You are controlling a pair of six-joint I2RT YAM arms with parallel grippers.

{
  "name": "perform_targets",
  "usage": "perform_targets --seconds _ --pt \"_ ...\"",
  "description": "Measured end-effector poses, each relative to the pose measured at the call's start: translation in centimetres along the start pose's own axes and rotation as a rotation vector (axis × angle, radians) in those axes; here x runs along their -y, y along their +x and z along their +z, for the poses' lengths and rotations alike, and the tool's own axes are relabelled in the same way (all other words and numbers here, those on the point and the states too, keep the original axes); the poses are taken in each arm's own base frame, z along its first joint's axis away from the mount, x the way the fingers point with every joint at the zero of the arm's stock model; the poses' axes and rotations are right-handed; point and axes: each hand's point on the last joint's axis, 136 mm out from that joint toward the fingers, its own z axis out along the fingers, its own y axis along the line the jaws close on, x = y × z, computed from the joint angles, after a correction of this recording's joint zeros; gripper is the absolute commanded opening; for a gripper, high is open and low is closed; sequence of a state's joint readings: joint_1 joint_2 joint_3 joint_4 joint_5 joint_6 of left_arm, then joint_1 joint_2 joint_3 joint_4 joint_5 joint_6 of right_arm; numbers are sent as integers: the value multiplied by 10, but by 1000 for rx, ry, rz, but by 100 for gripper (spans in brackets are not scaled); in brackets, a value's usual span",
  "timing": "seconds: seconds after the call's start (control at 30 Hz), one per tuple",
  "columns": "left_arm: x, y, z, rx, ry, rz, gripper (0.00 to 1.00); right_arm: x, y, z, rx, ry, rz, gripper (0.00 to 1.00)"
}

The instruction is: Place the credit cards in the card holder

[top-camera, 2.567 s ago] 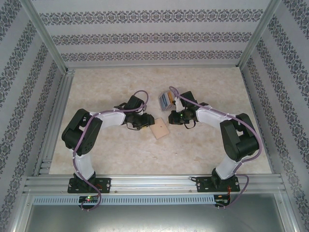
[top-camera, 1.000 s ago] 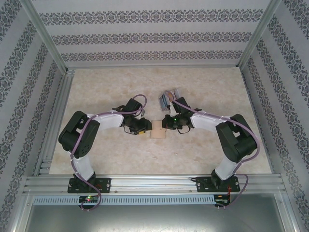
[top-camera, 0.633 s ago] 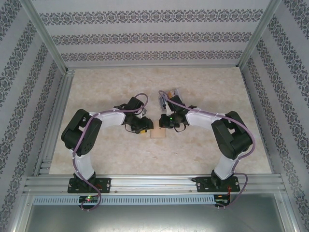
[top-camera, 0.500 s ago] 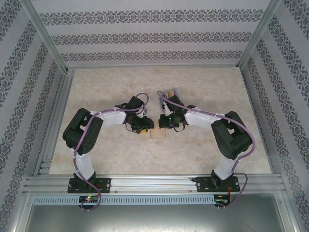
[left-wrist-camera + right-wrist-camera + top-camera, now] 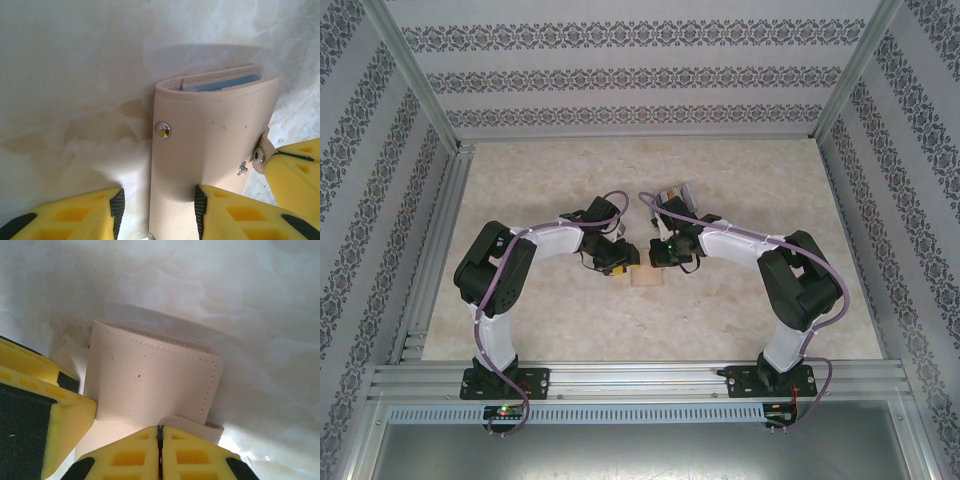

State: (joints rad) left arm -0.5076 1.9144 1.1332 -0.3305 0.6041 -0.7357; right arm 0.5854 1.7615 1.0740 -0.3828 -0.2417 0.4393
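You've got the card holder (image 5: 647, 278) — tan, folded, snap tab undone — flat at the middle of the table (image 5: 520, 300); credit cards (image 5: 675, 192) stacked slightly toward its far edge.

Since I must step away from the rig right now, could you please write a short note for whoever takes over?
Left gripper: open, one finger over the edge of the card holder.
Right gripper: shut, apparently pinching the snap tab.
Card holder: folded, unsnapped, flat on the table between the arms; a blue layer shows in its mouth, card or lining unclear.
Credit cards: beyond the right wrist, partly hidden.
Done: both grippers at the holder.
Left: open it, insert the cards.
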Motion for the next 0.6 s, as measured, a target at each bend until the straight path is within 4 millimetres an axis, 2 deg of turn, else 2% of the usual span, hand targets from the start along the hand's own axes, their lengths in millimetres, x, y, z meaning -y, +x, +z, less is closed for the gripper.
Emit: perform_targets --seconds 0.6 --pt "1 -1 0 -11 -12 -8 45 -8 -1 -2 -3 8 -24 11"
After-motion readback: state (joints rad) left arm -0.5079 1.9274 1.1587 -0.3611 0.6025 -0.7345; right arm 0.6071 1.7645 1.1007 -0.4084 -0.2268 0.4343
